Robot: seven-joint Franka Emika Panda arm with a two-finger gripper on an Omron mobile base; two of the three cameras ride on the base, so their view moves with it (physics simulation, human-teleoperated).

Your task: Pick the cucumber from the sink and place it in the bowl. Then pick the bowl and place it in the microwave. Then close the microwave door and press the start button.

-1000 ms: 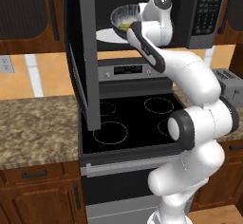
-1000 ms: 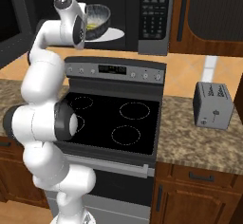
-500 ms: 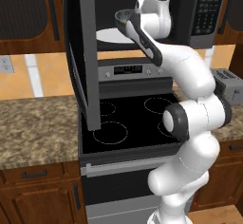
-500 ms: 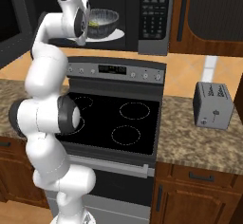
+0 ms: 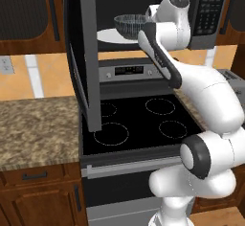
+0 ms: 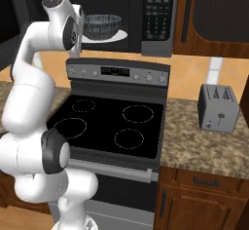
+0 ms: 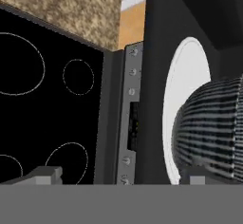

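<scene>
I have the bowl (image 6: 101, 26) sitting on the white turntable plate (image 5: 111, 36) inside the microwave (image 6: 160, 14), toward the plate's front edge; a second ago it hung tilted in the claw at the mouth of the cavity, with the yellow-green cucumber visible inside it, and now it stands level and free; from these angles I cannot see into the bowl, so I take it the cucumber rides along. The gripper (image 7: 118, 173) has let go; its two tips stand wide apart at the bottom of the hand view, one against the stove, the other just beside the ribbed bowl wall, touching nothing that I can make out.

So I judge the placing step done; what remains is to draw the hand clear of the cavity, swing the microwave door (image 5: 82, 52) shut from where it stands wide open on the left, then press start on the keypad (image 6: 159, 10).

Below, the black cooktop (image 6: 109, 125) lies bare between granite counters (image 5: 36, 129); a silver toaster (image 6: 218, 108) sits on the right counter near its back edge; wooden cabinets run above and below.
</scene>
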